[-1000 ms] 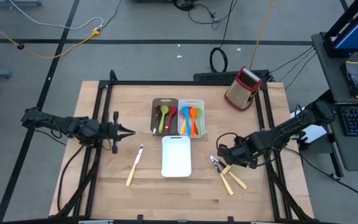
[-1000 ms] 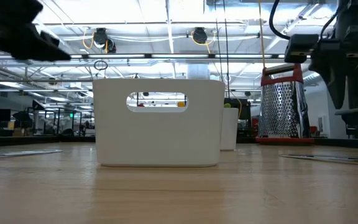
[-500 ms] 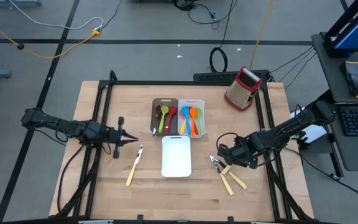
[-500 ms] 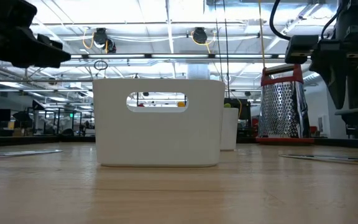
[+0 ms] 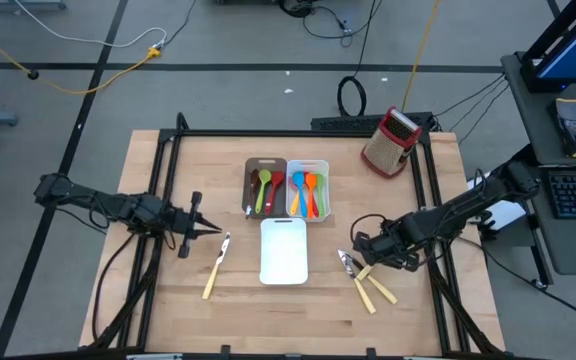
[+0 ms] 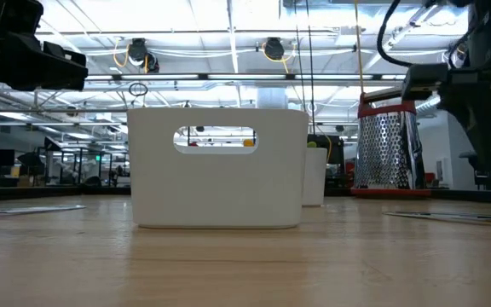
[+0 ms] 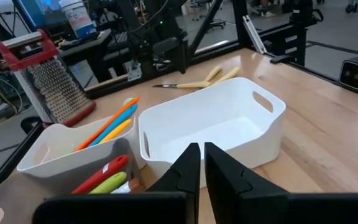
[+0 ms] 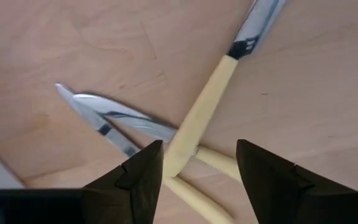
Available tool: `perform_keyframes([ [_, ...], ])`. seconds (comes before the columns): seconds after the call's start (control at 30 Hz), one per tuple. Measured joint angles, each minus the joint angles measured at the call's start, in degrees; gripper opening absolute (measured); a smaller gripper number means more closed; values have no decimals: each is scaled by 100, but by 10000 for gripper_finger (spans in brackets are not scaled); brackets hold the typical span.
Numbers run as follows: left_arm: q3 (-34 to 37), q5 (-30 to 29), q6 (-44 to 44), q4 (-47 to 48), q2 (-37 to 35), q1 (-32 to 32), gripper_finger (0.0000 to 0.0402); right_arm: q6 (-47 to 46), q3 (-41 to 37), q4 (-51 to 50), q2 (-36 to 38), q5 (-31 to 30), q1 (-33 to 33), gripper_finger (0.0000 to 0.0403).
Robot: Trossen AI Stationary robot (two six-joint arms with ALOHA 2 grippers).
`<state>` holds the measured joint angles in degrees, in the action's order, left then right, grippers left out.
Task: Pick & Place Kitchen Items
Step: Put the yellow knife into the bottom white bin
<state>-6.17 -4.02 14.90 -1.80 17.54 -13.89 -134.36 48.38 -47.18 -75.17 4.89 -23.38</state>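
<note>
- High view shows the left pincer has crept a little further toward the middle of the counter over the last second, and its tip now sits just short of the lone knife, which lies to the left of the empty white tray.
- Left wrist view has that pincer's fingers pressed nearly together, a thin slit between them, holding nothing, and pointing at the empty white tray.
- Right pincer has barely shifted in the high view; in the low view the right arm has moved a touch.
- Right wrist view looks straight down on the crossed knives, with the fingers spread wide to either side of a cream handle and not yet touching it.
- Spoons and spatulas already lie sorted in the brown and white trays behind; the four knives are what remains out on the counter.
- My guess: the right arm is set to drop and close on a handle, while the left must open before it can take its knife.
</note>
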Motion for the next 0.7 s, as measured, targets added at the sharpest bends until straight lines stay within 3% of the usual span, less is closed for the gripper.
perform_keyframes([
  [0.7, 0, 12, 44, 13, 0, 0, 28, 33, -971, 1175, -3, 77, 223, 199],
])
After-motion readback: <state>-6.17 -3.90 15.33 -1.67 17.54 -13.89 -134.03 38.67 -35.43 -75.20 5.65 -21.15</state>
